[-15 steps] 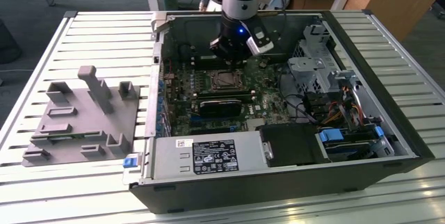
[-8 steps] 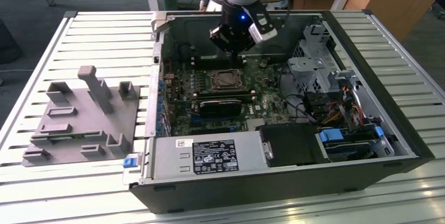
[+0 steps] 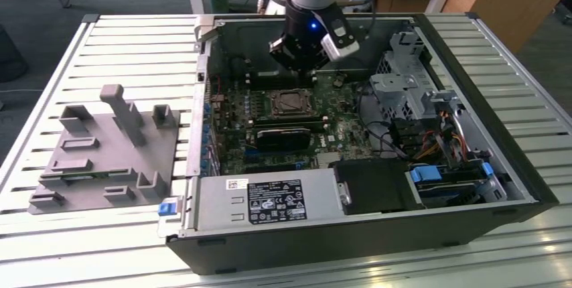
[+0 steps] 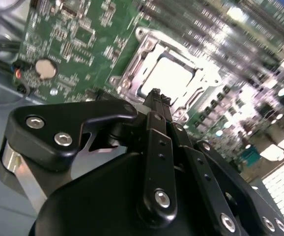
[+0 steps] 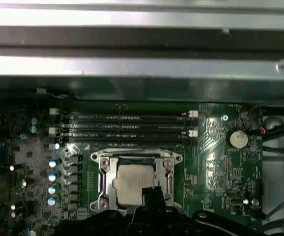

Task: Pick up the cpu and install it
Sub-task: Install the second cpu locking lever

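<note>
Cpu (image 5: 132, 183) seated flat in metal-framed socket (image 5: 104, 178) on green motherboard (image 5: 215, 162). Black end effector (image 5: 152, 196) tip overlaps cpu edge at 5 o'clock. Memory slots (image 5: 125, 125) at 12 o'clock of socket; coin battery (image 5: 238, 138) at 2 o'clock.

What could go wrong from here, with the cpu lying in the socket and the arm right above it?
1. The gripper hangs just above the cpu; a small downward drift could press it unevenly into the socket.
2. The socket frame looks closed, so the chip may be clamped and could resist if pulled.
3. The memory sticks stand close beside the socket; a sideways move of the wrist might clip them.
</note>
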Controlling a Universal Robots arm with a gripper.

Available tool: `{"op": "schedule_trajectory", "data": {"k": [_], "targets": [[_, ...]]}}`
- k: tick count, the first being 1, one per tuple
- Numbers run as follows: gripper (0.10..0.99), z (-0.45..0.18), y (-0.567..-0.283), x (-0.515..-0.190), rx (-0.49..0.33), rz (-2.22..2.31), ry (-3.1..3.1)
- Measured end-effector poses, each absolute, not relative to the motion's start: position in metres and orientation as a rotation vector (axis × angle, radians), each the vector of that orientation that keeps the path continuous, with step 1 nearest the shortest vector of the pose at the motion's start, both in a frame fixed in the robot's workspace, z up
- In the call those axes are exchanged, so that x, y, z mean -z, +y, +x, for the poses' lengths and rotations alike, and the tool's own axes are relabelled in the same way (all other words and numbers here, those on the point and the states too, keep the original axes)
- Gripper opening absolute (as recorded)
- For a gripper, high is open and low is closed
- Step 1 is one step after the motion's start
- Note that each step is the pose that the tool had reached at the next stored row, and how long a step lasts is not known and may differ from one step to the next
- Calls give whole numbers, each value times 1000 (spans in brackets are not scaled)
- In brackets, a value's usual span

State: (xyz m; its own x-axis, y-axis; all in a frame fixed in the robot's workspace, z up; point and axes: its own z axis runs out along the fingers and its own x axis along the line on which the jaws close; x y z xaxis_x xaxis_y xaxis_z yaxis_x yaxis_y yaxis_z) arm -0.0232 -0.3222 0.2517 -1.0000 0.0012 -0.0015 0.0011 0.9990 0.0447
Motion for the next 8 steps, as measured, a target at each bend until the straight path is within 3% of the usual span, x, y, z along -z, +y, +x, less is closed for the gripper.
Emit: {"op": "schedule_trajectory", "data": {"k": [8], "targets": [[106, -23, -336, -249, -70, 2, 3140]]}}
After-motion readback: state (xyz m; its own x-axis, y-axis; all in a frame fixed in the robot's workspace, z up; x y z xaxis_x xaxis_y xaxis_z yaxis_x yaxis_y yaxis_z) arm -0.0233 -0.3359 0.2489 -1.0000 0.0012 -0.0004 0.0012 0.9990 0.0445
